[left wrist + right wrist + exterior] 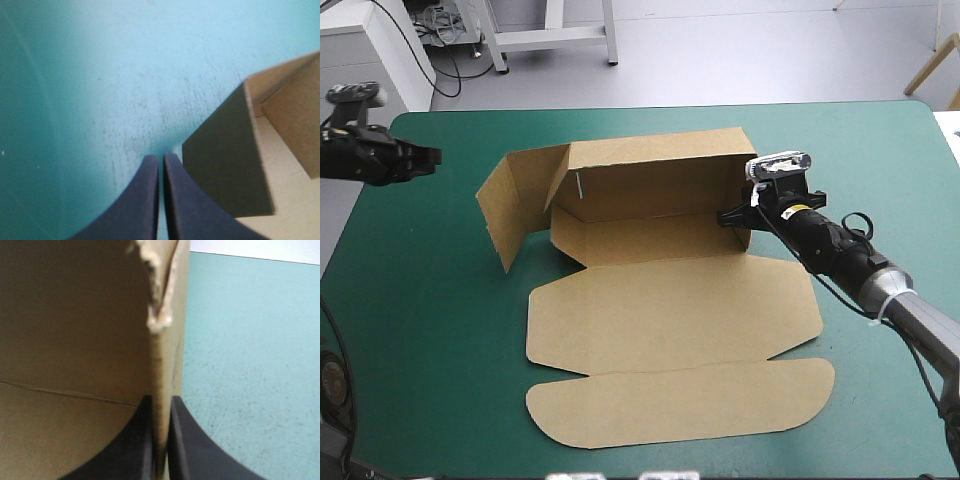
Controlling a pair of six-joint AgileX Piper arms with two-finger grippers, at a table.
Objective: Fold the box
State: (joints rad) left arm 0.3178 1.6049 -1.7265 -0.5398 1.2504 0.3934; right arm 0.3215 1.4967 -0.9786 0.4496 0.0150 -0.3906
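On the left, our left gripper (426, 155) hangs over the left side of the teal-green cover (420, 330), near the box but not touching it. Its black fingers (145, 200) are pressed almost together, with nothing between them.

The brown box (660, 300) sits in the middle of the table. Its far wall (655, 175) stands up. The left wall (515, 205) stands too, but it swings outward and is not tucked in. The big lid (670, 350) lies flat, reaching toward the near edge.

On the right, our right gripper (732, 215) pinches the right wall (160, 365), with the board squeezed between its fingers.

We think the job is about half done. The side walls are not yet tucked in, and the left one looks the furthest from its place.

We can see nothing lying inside the box.
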